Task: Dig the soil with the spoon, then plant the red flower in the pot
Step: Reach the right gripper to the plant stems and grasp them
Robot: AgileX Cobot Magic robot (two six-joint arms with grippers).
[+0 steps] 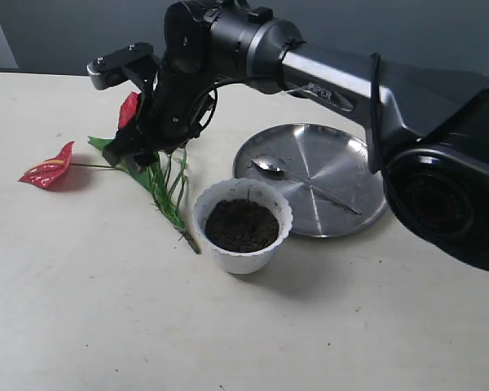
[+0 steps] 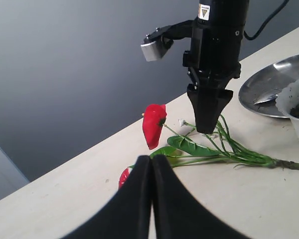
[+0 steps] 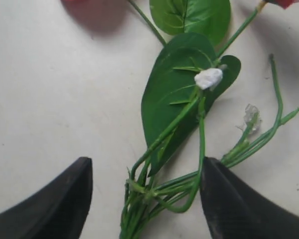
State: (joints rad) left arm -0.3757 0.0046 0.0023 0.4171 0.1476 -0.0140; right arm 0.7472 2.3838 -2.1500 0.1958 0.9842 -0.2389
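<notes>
The red flower point(image 1: 151, 175) lies flat on the table left of the pot, one bloom point(image 1: 49, 171) pointing far left and its stem end near the pot. My right gripper point(image 3: 144, 199) reaches across and stands open low over the sprig, a finger on each side of the bundled green stems point(image 3: 154, 191), not closed on them. The white scalloped pot point(image 1: 243, 254) holds dark soil point(image 1: 241, 226). On the steel plate lies the spoon point(image 1: 270, 167). Short of the blooms, my left gripper point(image 2: 152, 162) is shut and empty; the exterior view does not show it.
The round steel plate point(image 1: 342, 175) sits right behind the pot. The right arm point(image 1: 326, 81) stretches over the plate from the right. The table's far edge runs just behind the flower point(image 2: 89, 149).
</notes>
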